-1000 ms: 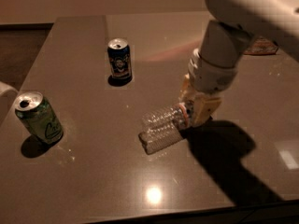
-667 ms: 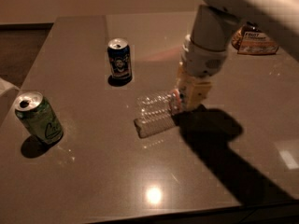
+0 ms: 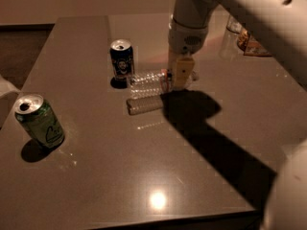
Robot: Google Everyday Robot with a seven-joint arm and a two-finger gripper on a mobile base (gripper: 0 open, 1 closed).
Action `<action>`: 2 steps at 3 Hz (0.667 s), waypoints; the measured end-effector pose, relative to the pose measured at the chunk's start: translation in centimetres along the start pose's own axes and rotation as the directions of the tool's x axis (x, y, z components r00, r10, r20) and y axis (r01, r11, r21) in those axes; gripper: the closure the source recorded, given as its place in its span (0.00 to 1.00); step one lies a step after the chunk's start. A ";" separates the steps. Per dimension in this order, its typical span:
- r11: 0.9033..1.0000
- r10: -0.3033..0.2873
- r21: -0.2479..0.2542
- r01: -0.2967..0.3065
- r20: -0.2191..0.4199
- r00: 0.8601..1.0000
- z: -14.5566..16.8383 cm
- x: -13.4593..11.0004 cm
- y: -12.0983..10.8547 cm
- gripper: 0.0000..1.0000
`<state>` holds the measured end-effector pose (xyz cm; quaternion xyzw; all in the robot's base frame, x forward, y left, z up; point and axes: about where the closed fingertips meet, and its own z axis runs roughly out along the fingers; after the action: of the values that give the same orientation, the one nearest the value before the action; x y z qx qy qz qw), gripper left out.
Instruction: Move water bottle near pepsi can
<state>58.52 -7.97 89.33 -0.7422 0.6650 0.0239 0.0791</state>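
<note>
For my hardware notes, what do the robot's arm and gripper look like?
The arm is made of smooth white rounded tubes, with a small dark hole on the upper link. The gripper, at the water bottle's right end, is tan-beige and blocky. No cables show.

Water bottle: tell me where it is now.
In the camera view, the water bottle is sideways just right of the pepsi can, its right end held in the gripper.

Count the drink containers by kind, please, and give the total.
Cans: 2, the pepsi can and the green can.
Bottles: 1, the water bottle, held on its side in the pincer, just right of the pepsi can.
Total: 3.
I cannot sort the dim things at the far right.
</note>
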 end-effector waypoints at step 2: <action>0.999 0.043 0.028 -0.042 -0.050 0.998 1.3 -1.5 -4.0 0.60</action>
<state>62.41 -5.86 88.65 -0.7272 0.6826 -0.0021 0.0717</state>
